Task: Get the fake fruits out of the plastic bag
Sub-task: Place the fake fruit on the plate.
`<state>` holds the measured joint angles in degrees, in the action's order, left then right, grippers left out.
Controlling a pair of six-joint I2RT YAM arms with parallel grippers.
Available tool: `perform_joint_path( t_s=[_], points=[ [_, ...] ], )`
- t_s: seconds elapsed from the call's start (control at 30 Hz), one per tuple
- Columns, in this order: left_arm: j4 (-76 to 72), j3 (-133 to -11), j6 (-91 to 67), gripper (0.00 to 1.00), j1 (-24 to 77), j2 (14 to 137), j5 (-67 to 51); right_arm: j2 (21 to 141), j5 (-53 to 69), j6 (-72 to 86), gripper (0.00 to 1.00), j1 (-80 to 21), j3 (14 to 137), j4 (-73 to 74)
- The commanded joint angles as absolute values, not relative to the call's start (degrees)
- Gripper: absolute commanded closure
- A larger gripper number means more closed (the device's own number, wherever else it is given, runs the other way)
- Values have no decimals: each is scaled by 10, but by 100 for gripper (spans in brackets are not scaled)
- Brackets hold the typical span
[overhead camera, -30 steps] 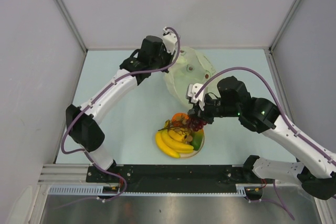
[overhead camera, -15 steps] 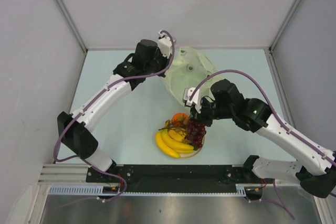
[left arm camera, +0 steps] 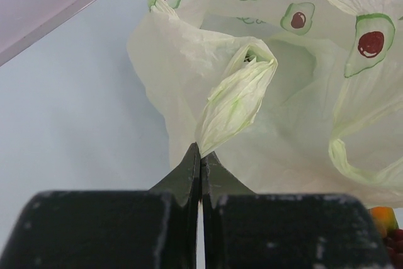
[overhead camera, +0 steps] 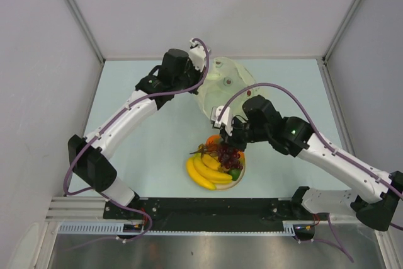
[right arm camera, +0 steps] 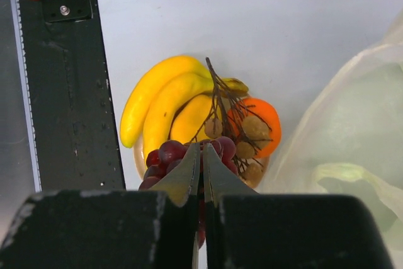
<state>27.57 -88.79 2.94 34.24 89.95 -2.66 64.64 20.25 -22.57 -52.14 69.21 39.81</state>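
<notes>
Since a second ago your right arm (overhead camera: 296, 140) has come down a little, with the grapes still over the right part of the plate. Your left arm (overhead camera: 135, 108) has dropped back a little with the bag (overhead camera: 230, 89).

Both sets of jaws are pressed together. In the right wrist view the right jaws meet at the top of the grapes (right arm camera: 169, 154), and the bunch looks pinched there, with its bare stems spreading over the other fruit. In the left wrist view the left jaws meet on a twisted strip of the bag (left arm camera: 236, 102) and hold it up and open.

The bag sits at centre, toward the top of the overhead frame, with its near edge just above the plate (overhead camera: 234, 182). The plate rests on the bench (overhead camera: 164, 155) at lower centre.

You look far along. The bananas (overhead camera: 208, 171), the orange (overhead camera: 214, 141) and a green piece (overhead camera: 235, 173) already lie on the plate, and the grapes are out of the bag but not yet let go. I see no yellow pepper piece on the plate; it may be hidden under the grapes. The bag looks slack, but its printed film does not let you tell whether anything remains inside. What is left, as I judge it, is to release the grapes and check the bag.
</notes>
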Motion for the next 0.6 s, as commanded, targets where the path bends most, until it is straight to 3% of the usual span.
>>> perform_joint_path(
  t_s=[0.0,0.57],
  points=[
    [261,-878,14,100,342,871,-47,671,223,-210,100,-533,695,352],
    [282,-884,-17,100,338,861,-122,788,225,-185,100,-586,719,310]
  ],
)
